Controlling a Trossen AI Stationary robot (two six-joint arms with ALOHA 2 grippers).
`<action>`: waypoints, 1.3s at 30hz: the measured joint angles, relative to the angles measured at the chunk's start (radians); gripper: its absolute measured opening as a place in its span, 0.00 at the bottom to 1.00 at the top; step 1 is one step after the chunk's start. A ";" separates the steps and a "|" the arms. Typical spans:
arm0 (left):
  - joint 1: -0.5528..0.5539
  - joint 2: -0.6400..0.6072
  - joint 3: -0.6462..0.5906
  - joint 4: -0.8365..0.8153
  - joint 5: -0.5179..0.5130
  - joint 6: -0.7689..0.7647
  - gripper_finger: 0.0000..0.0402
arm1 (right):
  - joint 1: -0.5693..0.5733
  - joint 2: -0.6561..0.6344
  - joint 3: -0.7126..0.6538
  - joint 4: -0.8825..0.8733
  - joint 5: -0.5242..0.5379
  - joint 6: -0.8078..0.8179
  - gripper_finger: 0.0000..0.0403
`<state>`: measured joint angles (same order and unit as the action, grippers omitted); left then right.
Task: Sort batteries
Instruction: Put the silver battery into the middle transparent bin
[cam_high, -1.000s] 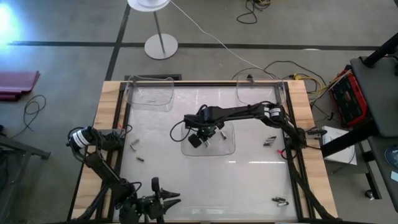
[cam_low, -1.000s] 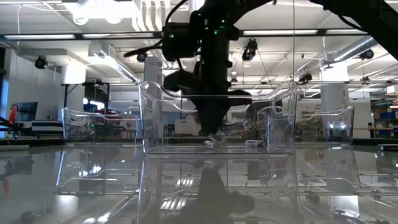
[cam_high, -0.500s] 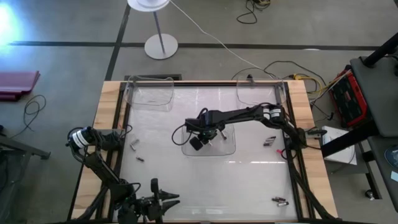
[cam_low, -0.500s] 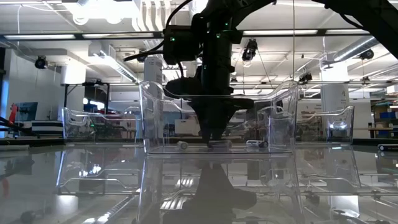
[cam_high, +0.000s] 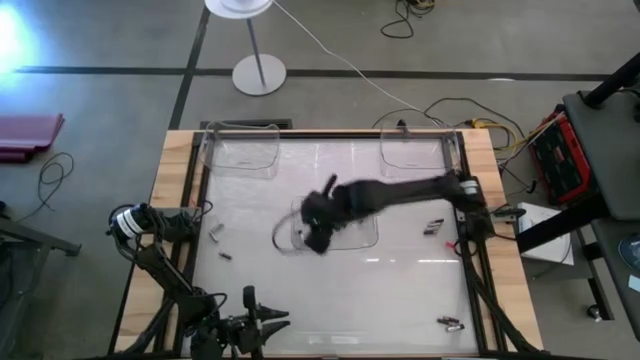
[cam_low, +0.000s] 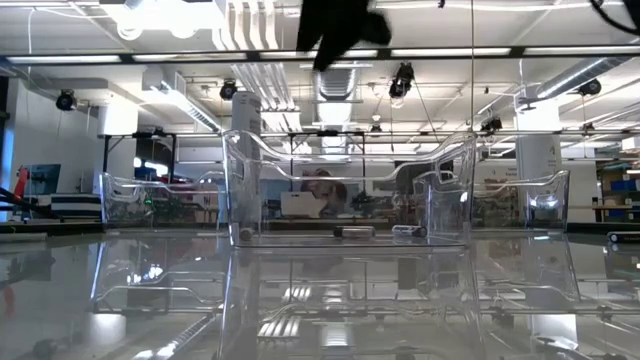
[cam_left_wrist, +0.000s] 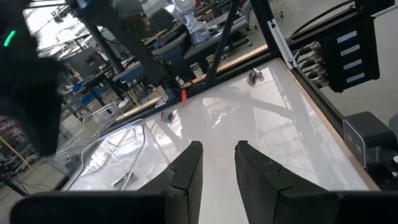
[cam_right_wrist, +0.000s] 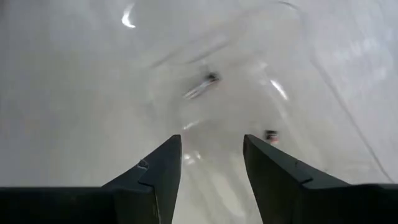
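A clear tray stands mid-table. On its floor lie batteries, which the right wrist view also shows as a battery and another. My right gripper hangs open above the tray's left part, high over it in the low view, with nothing between its fingers. Loose batteries lie on the table at the left, at the right and near the front right. My left gripper waits open at the near edge.
Two more clear trays stand at the far edge, one left and one right. The table's raised frame runs along its sides. The glossy table top between the trays and the loose batteries is bare.
My right gripper has risen out of the centre tray, from its floor to well above its rim, drifting a little toward the table's left. The battery that stood tilted at its fingertips a second ago now lies flat on the tray floor.
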<state>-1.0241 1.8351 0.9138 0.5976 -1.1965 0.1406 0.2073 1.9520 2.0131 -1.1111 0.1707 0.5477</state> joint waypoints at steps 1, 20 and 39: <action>0.000 0.000 0.000 0.000 0.000 0.000 0.19 | 0.049 -0.019 -0.002 -0.006 0.011 -0.020 0.40; 0.087 0.000 0.000 0.014 0.001 -0.003 0.19 | 0.857 -0.084 -0.465 -0.155 -0.175 0.711 0.28; 0.138 0.000 0.000 0.015 0.004 -0.019 0.19 | 0.885 -0.084 -0.663 -0.012 -0.414 0.684 0.26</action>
<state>-0.8858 1.8351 0.9142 0.6123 -1.1920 0.1219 1.0927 1.8679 1.3505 -1.1226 -0.2437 1.2320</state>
